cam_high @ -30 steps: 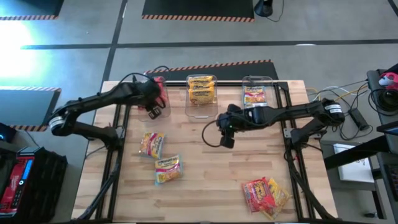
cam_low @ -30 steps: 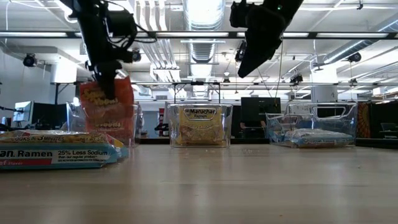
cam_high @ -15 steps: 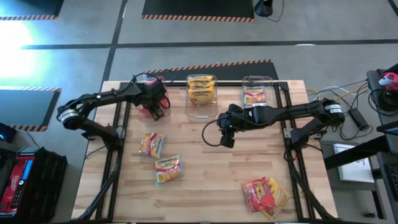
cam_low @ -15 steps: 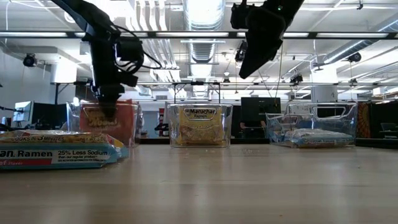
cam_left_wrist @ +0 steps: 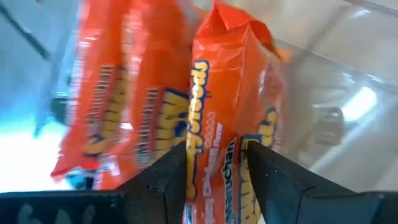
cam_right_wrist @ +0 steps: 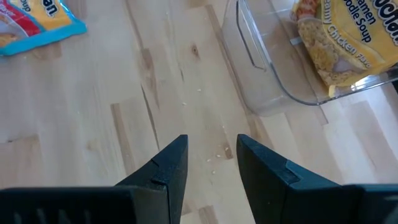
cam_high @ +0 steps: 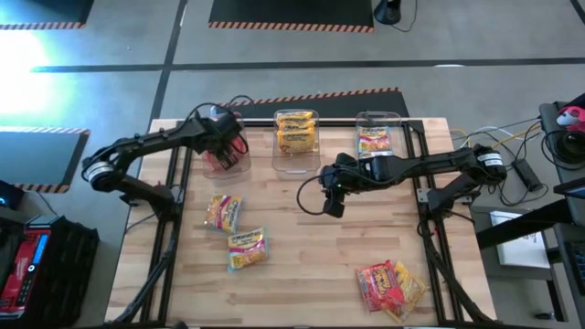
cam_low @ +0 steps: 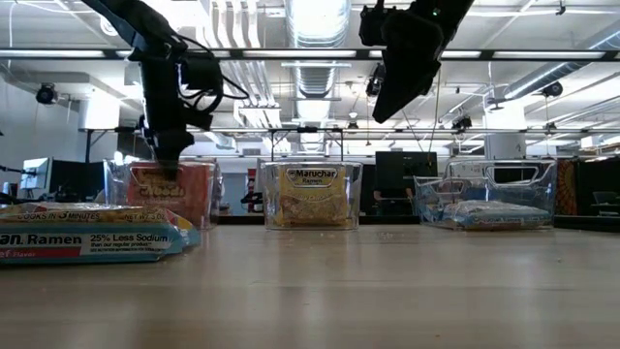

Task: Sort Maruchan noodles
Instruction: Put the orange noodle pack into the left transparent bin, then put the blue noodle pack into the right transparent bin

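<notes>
Left gripper inside the left clear bin, fingers slightly parted around a red ramen packet, right gripper hovering mid-table, narrowly open, empty.

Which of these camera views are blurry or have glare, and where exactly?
Left wrist view: the red crinkly plastic ramen packet between the left gripper fingers is fairly sharp, while the packets beside it smear. High view: bright glare on the floor at upper left. Low view: ceiling lights blow out; the near flat ramen packets are soft. Right wrist view: crisp wooden table.
</notes>
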Robot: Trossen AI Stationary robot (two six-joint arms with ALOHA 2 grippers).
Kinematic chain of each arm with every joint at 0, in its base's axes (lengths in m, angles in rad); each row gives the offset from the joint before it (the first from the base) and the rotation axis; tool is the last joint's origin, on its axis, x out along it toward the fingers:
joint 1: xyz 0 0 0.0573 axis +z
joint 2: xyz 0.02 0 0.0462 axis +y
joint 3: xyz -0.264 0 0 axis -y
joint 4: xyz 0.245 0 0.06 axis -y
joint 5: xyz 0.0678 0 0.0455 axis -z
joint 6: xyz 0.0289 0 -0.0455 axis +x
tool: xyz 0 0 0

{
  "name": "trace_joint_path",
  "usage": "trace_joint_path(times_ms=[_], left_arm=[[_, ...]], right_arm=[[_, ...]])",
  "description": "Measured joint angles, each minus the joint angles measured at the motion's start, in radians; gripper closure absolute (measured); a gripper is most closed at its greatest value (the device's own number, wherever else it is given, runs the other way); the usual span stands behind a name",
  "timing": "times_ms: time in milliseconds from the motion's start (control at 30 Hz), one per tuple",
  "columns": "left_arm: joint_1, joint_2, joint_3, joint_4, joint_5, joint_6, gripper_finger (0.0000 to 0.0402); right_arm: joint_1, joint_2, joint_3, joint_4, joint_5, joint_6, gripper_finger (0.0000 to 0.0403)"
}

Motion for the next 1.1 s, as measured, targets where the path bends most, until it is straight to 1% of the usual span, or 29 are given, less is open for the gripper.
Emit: trace_joint_path(times_ms=[33, 167, 333, 433, 533, 567, 633, 767, 833, 867, 933, 1033, 1100], left_arm=[[0.002, -0.002, 0.002, 0.0, -0.018, -0.001, 0.0259], [0.01, -0.003, 0.017, 0.004, -0.03, 0.0, 0.0259], [0.023, -0.004, 0.046, 0.038, -0.173, -0.001, 0.0259], [0.04, -0.004, 0.072, 0.038, -0.186, -0.009, 0.0259], [0.047, -0.004, 0.108, 0.038, -0.172, -0.025, 0.0259], [0.046, -0.005, 0.125, 0.038, -0.15, -0.027, 0.0259], [0.047, -0.015, 0.159, 0.042, -0.07, -0.039, 0.0259], [0.029, -0.041, 0.226, 0.062, 0.143, -0.12, 0.0259], [0.006, -0.064, 0.231, 0.093, 0.253, -0.16, 0.0259], [-0.014, -0.076, 0.228, 0.11, 0.288, -0.182, 0.0259], [-0.068, -0.097, 0.211, 0.127, 0.323, -0.237, 0.0259], [-0.183, -0.111, 0.179, 0.123, 0.323, -0.335, 0.0259], [-0.277, -0.116, 0.159, 0.134, 0.324, -0.412, 0.0259]], right_arm=[[0.0, 0.0, 0.0, 0.0, 0.0, 0.001, 0.0277], [0.0, 0.0, 0.0, 0.004, 0.0, 0.002, 0.0277], [0.0, 0.0, 0.0, 0.004, 0.0, 0.006, 0.0277], [0.0, 0.0, 0.0, 0.004, 0.0, 0.028, 0.0277], [0.0, 0.0, 0.0, 0.004, 0.0, 0.03, 0.0277], [0.0, 0.0, 0.001, 0.003, 0.0, 0.033, 0.0277], [0.0, 0.0, 0.008, 0.004, 0.0, 0.053, 0.0277], [0.003, -0.022, 0.012, 0.002, -0.012, 0.093, 0.0277], [0.007, -0.039, 0.012, 0.0, -0.027, 0.118, 0.0277], [0.013, -0.046, 0.011, 0.003, -0.027, 0.14, 0.0277], [0.024, -0.056, 0.004, 0.008, -0.027, 0.177, 0.0277], [0.048, -0.057, -0.019, 0.031, -0.027, 0.238, 0.0277], [0.07, -0.053, -0.049, 0.093, -0.027, 0.278, 0.0277]])
